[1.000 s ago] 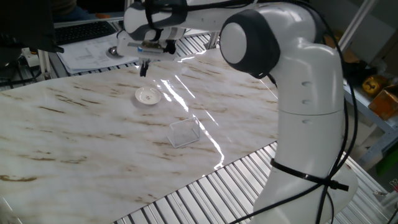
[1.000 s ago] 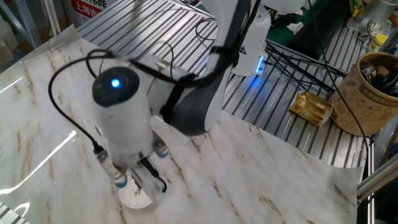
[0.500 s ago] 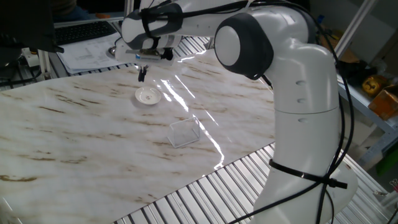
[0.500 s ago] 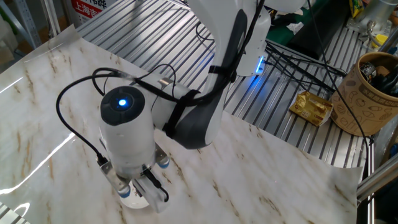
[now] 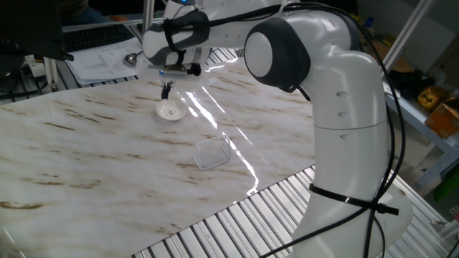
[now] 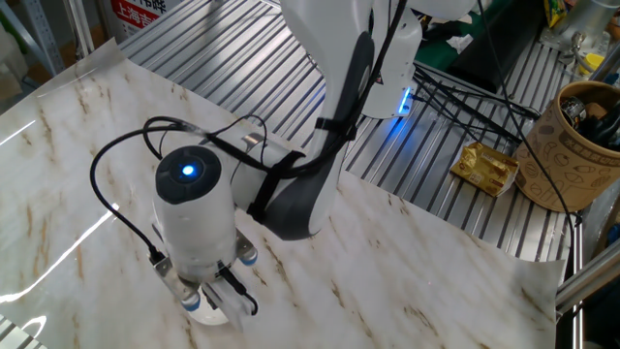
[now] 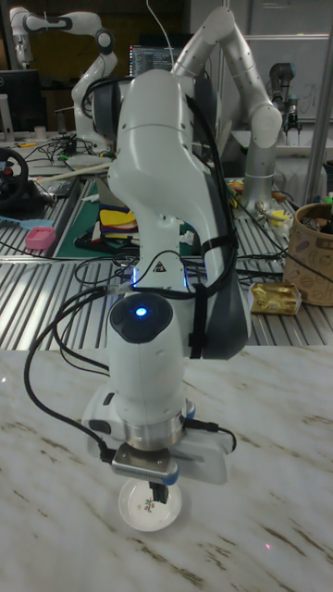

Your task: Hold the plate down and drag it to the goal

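The plate (image 5: pixel 171 110) is a small white round dish lying on the marble tabletop, left of centre. My gripper (image 5: pixel 166 92) hangs just above its far rim, fingers pressed together into one dark tip with nothing between them. In the tall fixed view the fingertips (image 7: pixel 157 494) overlap the middle of the plate (image 7: pixel 141 514); I cannot tell whether they touch it. In the other fixed view the wrist hides most of the plate (image 6: pixel 200 312). The goal (image 5: pixel 212 153), a clear square patch with glinting edges, lies on the table to the right of and nearer than the plate.
A grey metallic round dish (image 5: pixel 132 59) and papers (image 5: pixel 100 61) sit beyond the table's far edge, by a keyboard (image 5: pixel 99 34). Slatted metal surfaces border the marble. A brown cup (image 6: pixel 579 145) and a gold packet (image 6: pixel 487 167) stand off to the side.
The gripper has come down closer to the plate, and the wrist has shifted slightly over it. The plate and the goal have not moved.
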{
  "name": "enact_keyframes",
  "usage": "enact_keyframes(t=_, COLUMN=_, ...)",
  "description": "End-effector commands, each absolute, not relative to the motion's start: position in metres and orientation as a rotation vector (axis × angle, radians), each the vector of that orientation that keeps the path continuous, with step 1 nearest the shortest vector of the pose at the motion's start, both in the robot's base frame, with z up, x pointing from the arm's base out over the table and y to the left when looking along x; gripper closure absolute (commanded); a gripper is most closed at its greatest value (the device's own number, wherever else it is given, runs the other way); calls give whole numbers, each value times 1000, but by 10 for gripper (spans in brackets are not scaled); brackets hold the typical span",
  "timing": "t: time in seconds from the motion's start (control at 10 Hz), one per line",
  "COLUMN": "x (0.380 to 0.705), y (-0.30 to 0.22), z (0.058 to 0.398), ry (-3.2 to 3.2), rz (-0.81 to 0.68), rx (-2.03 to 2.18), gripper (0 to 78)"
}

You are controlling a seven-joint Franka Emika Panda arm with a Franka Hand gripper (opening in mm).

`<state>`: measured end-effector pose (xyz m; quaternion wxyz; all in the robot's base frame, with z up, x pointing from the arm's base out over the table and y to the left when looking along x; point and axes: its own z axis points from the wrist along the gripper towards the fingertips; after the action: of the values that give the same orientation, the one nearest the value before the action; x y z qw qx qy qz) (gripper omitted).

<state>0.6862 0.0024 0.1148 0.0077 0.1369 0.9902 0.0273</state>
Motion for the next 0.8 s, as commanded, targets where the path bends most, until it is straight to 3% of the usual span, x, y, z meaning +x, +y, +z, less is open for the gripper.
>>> enact_keyframes(t=0.1, x=679, y=-11, z=94, ry=3105, rz=84, rx=365, gripper=776)
enact_keyframes(t=0.8, x=661, y=-11, z=70, ry=3111, rz=67, rx=333, gripper=776)
